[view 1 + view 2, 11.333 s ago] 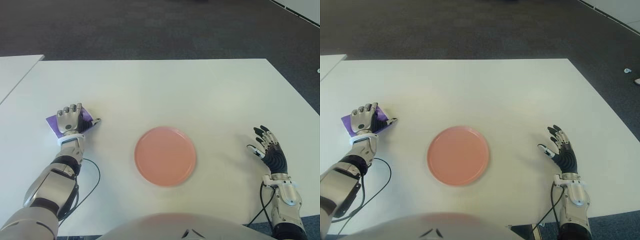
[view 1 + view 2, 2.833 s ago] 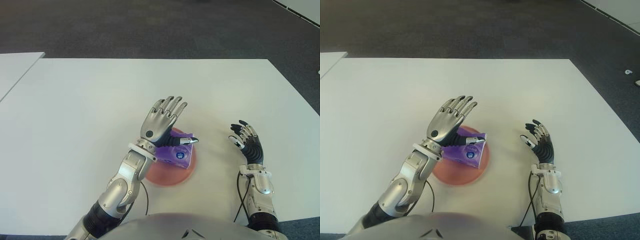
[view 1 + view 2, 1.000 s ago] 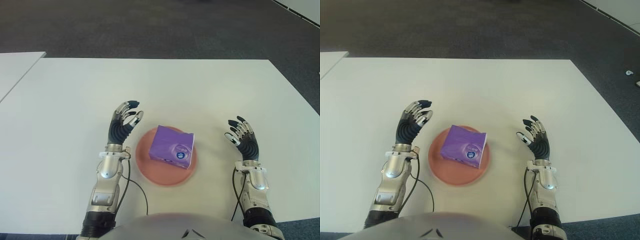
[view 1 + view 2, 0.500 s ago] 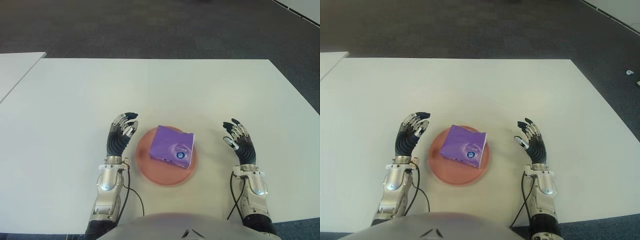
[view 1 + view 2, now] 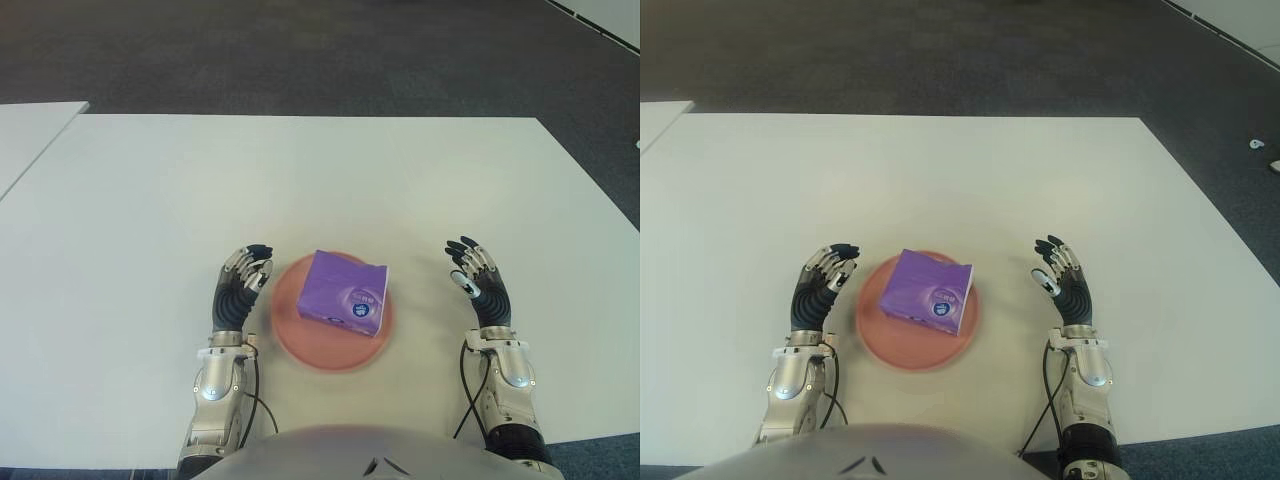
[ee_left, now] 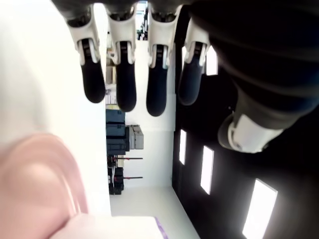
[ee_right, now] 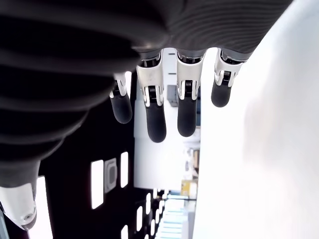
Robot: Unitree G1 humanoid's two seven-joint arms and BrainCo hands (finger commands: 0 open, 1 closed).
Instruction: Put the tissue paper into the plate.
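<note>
Tissue paper (image 5: pixel 348 293): purple soft pack, lying flat inside the pink plate (image 5: pixel 297 330), tilted a little off square, one corner reaching out over the far right rim. Touched by neither hand.

Left hand (image 5: pixel 236 292): just beside the plate's left edge, palm turned toward the plate, fingers (image 6: pixel 125 77) loosely extended and slightly bent, spread apart, holding nothing. Confirmed in the left wrist view: four dark fingertips hanging free, nothing between them, with the pink plate rim (image 6: pixel 40 169) blurred close by.

Right hand (image 5: pixel 478 285): to the right of the plate, apart from it, palm facing inward toward the pack, fingers (image 7: pixel 155 117) relaxed and separated, empty. Same reading from the right wrist view: fingertips free, only white table (image 7: pixel 269 149) alongside.

Both hands above the white table (image 5: pixel 320 180), on either side of the plate; contact with the tabletop not possible to judge.

Labels: small round dark-blue emblem (image 5: pixel 351 310) printed on the pack's top face near the front edge, with pale markings around it; too small to read any wording or brand.
</note>
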